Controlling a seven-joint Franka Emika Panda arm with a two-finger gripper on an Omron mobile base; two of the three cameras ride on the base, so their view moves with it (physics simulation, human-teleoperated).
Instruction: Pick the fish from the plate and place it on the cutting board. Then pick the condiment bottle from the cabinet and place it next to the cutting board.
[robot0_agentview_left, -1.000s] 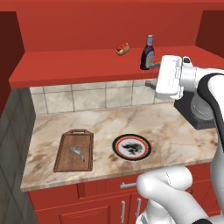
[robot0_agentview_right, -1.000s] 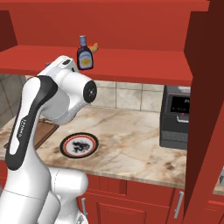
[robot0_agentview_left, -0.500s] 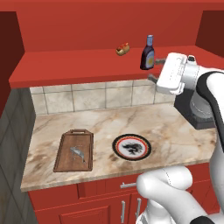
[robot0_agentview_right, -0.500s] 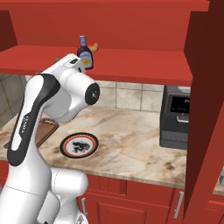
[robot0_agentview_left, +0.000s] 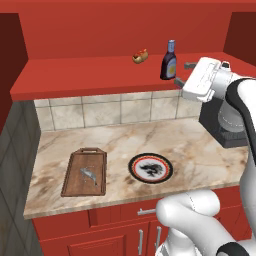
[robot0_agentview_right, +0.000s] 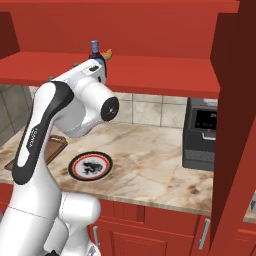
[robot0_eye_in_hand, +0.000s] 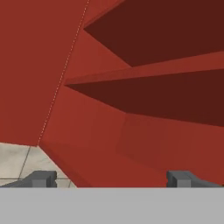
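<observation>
**Gripper raised to shelf level, beside bottle**

Since approx. 1 s ago the gripper (robot0_agentview_left: 182, 73) has risen from below the shelf edge to the cabinet (robot0_agentview_left: 90, 75) shelf, just right of the condiment bottle (robot0_agentview_left: 168, 61); contact not evident. Jaws stand wide apart, nothing between them; fingertips (robot0_eye_in_hand: 41, 179) face the red cabinet interior. Bottle upright; in right base view it is mostly hidden behind the hand. Fish (robot0_agentview_left: 89, 175) lies on cutting board (robot0_agentview_left: 72, 177), left of plate (robot0_agentview_left: 134, 173), pos. unchanged.
</observation>
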